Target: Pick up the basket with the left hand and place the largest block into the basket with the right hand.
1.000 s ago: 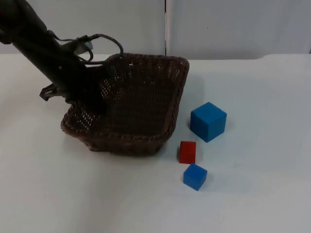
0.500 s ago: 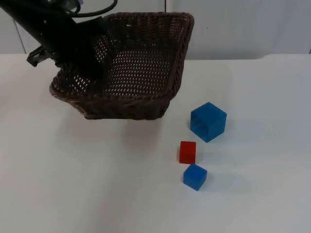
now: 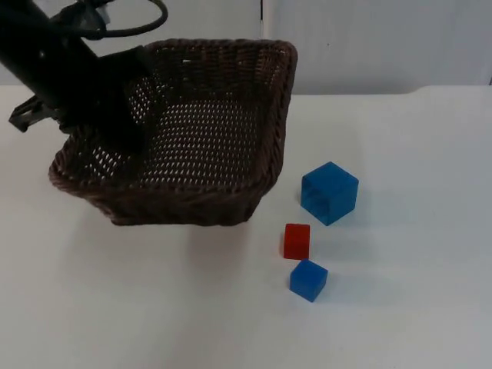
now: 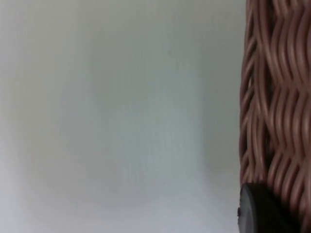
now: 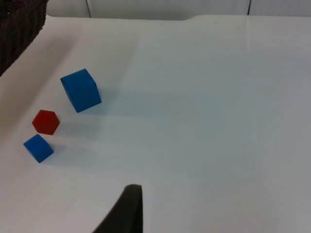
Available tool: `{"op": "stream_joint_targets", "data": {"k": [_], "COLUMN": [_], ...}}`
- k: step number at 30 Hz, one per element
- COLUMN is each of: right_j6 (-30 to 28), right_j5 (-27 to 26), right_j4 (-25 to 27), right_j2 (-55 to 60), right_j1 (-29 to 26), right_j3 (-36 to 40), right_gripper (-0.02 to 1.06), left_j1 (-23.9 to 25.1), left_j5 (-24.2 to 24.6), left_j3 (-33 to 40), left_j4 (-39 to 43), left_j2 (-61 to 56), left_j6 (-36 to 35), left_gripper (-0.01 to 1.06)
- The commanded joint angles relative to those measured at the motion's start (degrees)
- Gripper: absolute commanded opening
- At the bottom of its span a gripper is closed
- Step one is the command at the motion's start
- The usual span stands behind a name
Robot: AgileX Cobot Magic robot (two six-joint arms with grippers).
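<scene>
One basket (image 3: 192,146), three blocks, two arms. The basket is dark brown wicker, roughly square with rounded corners, and hangs above the table (image 3: 400,307) at the left, lifted clear of the white top with its shadow below it. It tilts: the far rim stands high against the grey wall (image 3: 369,46), the near rim dips low toward the camera, so the open mouth faces up and forward. No side is clearly longer than the other.

The left gripper (image 3: 115,115) is clamped on the basket's left rim, one finger reaching down inside the wall; the wrist view shows the woven wall (image 4: 274,97) pressed right against a black fingertip (image 4: 260,213).

The blocks are two blue and one red, all on the table to the right of the basket and apart from it. The big blue block (image 3: 329,192) is the largest and sits farthest back, to the right of the basket, one vertical edge turned toward the camera. The red block (image 3: 297,241) lies just in front of it, and the small blue block (image 3: 308,280) just in front of the red one, close but not touching. From the right wrist they form a short row: big blue (image 5: 80,90), red (image 5: 46,122), small blue (image 5: 38,148).

The right gripper (image 5: 127,208) waits well away from the blocks over bare table; whether its fingers are parted or closed cannot be told.
</scene>
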Motion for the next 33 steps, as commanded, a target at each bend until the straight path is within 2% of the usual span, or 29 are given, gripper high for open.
{"op": "stream_joint_targets", "data": {"k": [1, 6, 10, 19, 24, 33], "right_j6": [-0.4, -0.4, -0.4, -0.4, -0.5, -0.5], "right_j5": [-0.2, -0.2, -0.2, -0.2, -0.2, -0.2], "right_j4": [0.0, 0.0, 0.0, 0.2, 0.2, 0.2], "right_j2": [-0.2, -0.2, -0.2, -0.2, -0.2, -0.2], "right_j1": [-0.2, -0.2, -0.2, -0.2, -0.2, -0.2], "right_j3": [0.4, 0.4, 0.4, 0.4, 0.4, 0.4], "right_gripper": [1.05, 1.05, 1.05, 1.05, 1.05, 1.05], "left_j1": [-0.1, -0.1, -0.1, -0.1, -0.1, -0.1], "left_j5": [-1.5, -5.0, -6.6, -11.1, -11.1, -12.2], "left_j3": [1.8, 9.5, 15.4, 31.4, 35.4, 36.7], "left_j4": [-1.7, -2.3, -6.4, -9.3, -8.4, -5.5], "left_j2": [-2.3, -7.9, -12.1, -22.8, -27.1, -29.6], "left_j6": [0.1, 1.3, 4.2, 4.3, 4.6, 6.4], "left_gripper": [0.00, 0.00, 0.00, 0.00, 0.00, 0.00]}}
